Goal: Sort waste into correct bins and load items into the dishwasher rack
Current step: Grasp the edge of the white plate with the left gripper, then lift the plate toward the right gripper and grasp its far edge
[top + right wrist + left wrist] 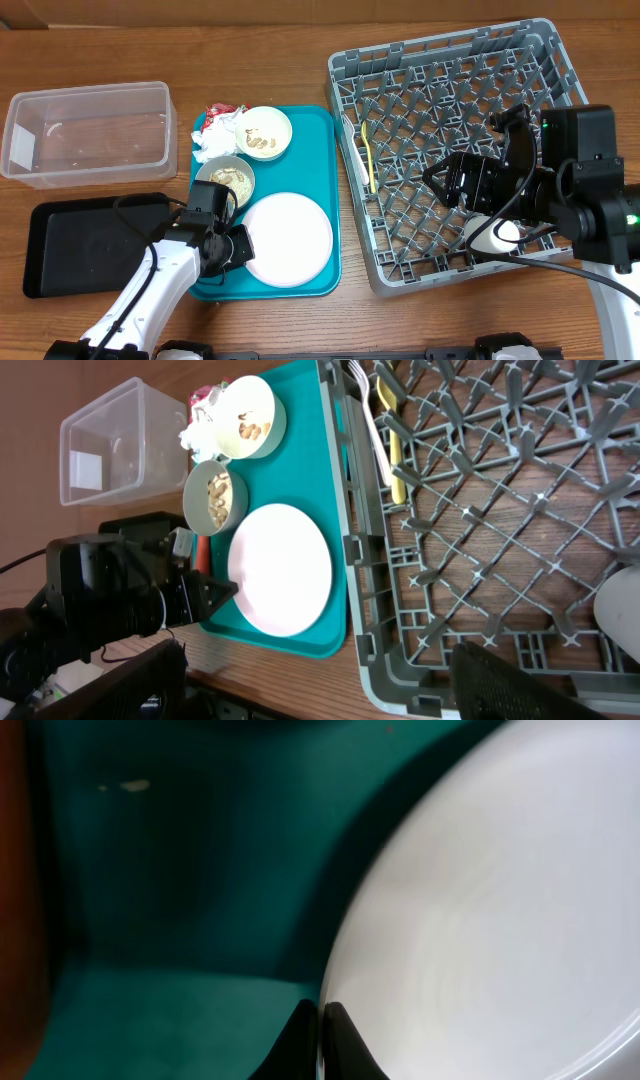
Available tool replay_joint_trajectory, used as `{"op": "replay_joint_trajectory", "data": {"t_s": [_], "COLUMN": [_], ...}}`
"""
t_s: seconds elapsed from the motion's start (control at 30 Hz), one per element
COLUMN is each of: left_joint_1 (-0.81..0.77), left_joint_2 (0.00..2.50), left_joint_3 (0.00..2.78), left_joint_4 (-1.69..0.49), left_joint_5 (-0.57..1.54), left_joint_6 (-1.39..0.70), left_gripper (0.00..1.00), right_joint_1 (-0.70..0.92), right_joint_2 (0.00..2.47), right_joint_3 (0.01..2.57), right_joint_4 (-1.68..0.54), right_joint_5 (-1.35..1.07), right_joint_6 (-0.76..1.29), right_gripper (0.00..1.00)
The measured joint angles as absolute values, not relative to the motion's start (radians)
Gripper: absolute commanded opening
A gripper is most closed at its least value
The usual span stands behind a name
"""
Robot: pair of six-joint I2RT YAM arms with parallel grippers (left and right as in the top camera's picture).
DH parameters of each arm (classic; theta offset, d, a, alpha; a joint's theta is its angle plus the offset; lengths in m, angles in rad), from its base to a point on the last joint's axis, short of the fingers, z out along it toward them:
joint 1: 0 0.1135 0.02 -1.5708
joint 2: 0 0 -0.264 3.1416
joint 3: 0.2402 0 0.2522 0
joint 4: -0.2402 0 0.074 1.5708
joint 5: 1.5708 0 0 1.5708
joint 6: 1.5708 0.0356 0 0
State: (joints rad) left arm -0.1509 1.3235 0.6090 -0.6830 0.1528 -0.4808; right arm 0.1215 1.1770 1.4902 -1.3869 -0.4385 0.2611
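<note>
My left wrist view is blurred and very close: only the plate (480, 900), the teal tray (180, 870) under it and an orange object at the left edge show. The plate's rim runs between the tips of my left end effector (322, 1025), which are pinched almost together on it at the plate's 9 o'clock. My right arm reaches over the dishwasher rack (345, 100) and half covers the white cup (495, 234) at the rack's 5 o'clock. My right end effector (312, 655) is spread wide, holding nothing.
</note>
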Motion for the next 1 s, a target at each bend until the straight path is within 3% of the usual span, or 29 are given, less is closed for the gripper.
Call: {"op": "replay_joint_trajectory", "data": {"t_s": [0.23,0.4,0.67,1.0], "left_joint_1": [-0.151,-0.151,-0.151,-0.151], "left_joint_2": [1.323,1.324,1.325,1.324], "left_joint_3": [0.610,0.683,1.008,1.397], "left_joint_4": [-0.701,-0.865,-1.179,-1.379], "left_joint_5": [0.179,0.206,0.209,0.182], "left_joint_6": [-0.481,-0.480,-0.450,-0.400], "left_gripper": [0.04,0.04,0.04,0.04], "right_joint_1": [0.121,0.121,0.125,0.125], "right_joint_2": [1.177,1.177,1.177,1.178], "right_joint_3": [1.490,1.490,1.490,1.490], "right_joint_4": [-1.388,-1.386,-1.398,-1.399], "right_joint_5": [-0.438,-0.438,-0.439,-0.541], "right_joint_6": [0.261,0.261,0.230,0.095], "right_gripper": [0.88,0.88,0.88,0.86]}}
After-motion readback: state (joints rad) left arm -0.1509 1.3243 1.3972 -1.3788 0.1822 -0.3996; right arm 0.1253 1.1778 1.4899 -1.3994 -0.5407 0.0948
